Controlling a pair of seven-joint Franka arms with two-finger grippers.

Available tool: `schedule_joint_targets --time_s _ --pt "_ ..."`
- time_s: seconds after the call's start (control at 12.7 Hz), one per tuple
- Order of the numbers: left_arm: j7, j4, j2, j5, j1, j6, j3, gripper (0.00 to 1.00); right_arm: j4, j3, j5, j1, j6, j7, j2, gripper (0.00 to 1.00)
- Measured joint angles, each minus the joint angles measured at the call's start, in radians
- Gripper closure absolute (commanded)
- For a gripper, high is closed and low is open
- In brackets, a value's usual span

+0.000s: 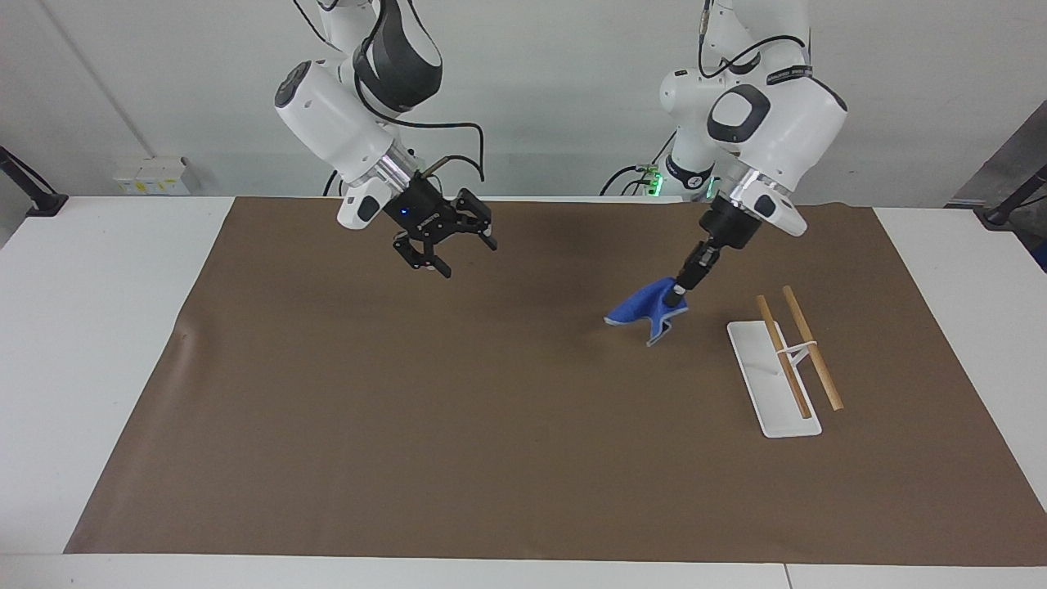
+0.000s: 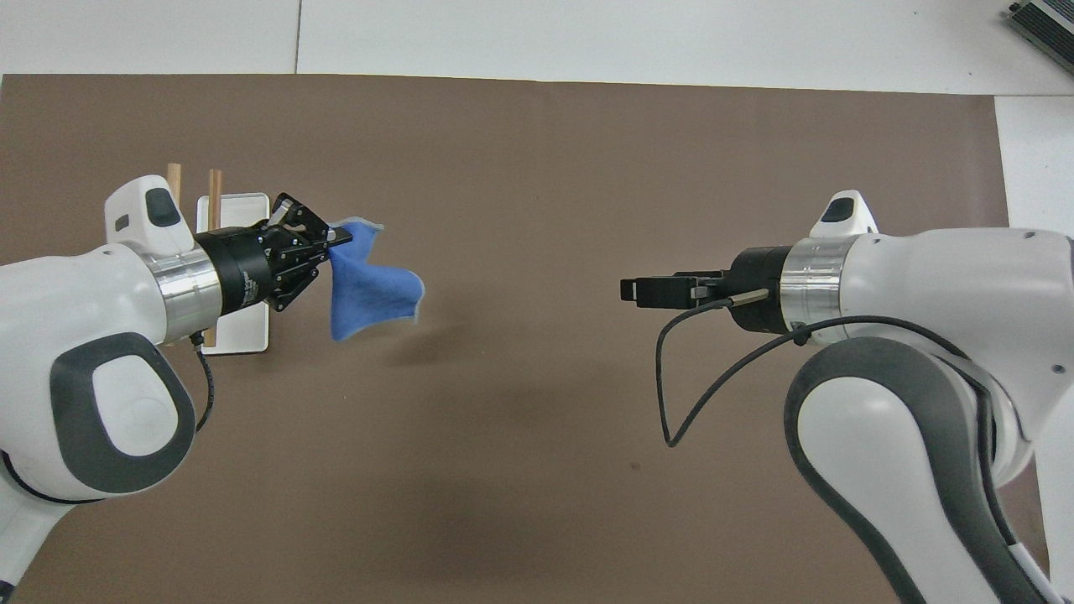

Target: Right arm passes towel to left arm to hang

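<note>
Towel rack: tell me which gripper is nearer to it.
Left. The left gripper, shut on the blue towel, hangs beside the towel rack; the right gripper is open, over the mat's right-arm end.

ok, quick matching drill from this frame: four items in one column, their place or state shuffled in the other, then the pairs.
Items:
1. towel
2. left gripper
3. right gripper
4. rack

Places or states:
A. open, holding nothing, up over the brown mat
B. stands on the mat toward the left arm's end of the table, wooden bars bare
C. blue, hanging in the air from one pinched corner
D. shut on a corner of cloth, in the air beside the rack

Pairs: 1-C, 2-D, 3-A, 4-B
</note>
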Motion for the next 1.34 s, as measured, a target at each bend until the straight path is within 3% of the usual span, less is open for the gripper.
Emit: schedule_joint_targets --time_s 0.32,0.87,1.34 --pt "0.047 0.000 0.000 0.000 0.175 -0.045 0.003 1.00 0.000 -0.008 -0.174 -0.047 -0.010 0.000 -0.016 0.00" --pt "0.082 -0.014 0.003 0.000 0.351 -0.054 0.002 1.00 0.005 -0.013 -0.475 -0.079 -0.008 -0.067 -0.016 0.00" --pt "0.105 -0.011 0.011 0.000 0.451 -0.053 0.002 1.00 0.046 -0.018 -0.560 -0.123 -0.022 -0.028 -0.017 0.00"
